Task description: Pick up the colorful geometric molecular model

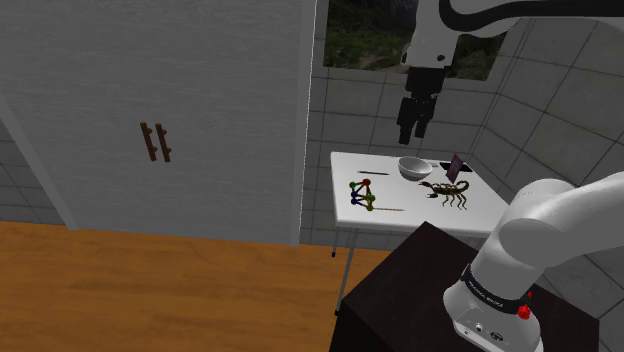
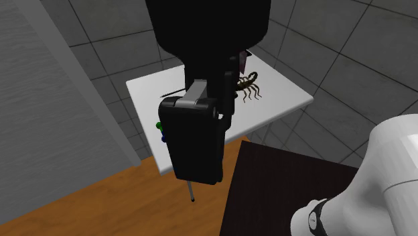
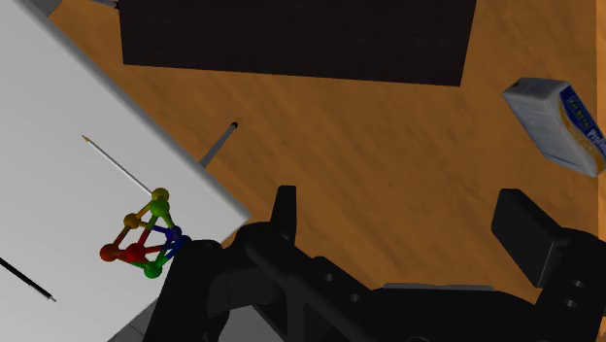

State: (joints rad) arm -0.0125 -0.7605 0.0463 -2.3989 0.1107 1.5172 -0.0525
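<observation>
The molecular model [image 1: 362, 194] is a small frame of red, green, blue and yellow balls joined by rods. It stands on the white table [image 1: 400, 215] near the edge at the shoulder view's left. My black gripper [image 1: 411, 132] hangs high above the table, on the model's side rather than the bowl's. In the wrist view the model [image 3: 146, 238] lies off to the side of one finger [image 3: 283, 209], and the gripper [image 3: 403, 228] is open with only floor between the fingers. My hand hides most of the model [image 2: 159, 127] in the second exterior view.
A white bowl [image 1: 414, 167], a brown scorpion figure [image 1: 447, 192] and a small purple item [image 1: 457, 166] share the table, with thin sticks [image 1: 386, 209] beside the model. A white-blue box [image 3: 561, 121] lies on the wooden floor. The dark stand [image 1: 410, 290] is in front.
</observation>
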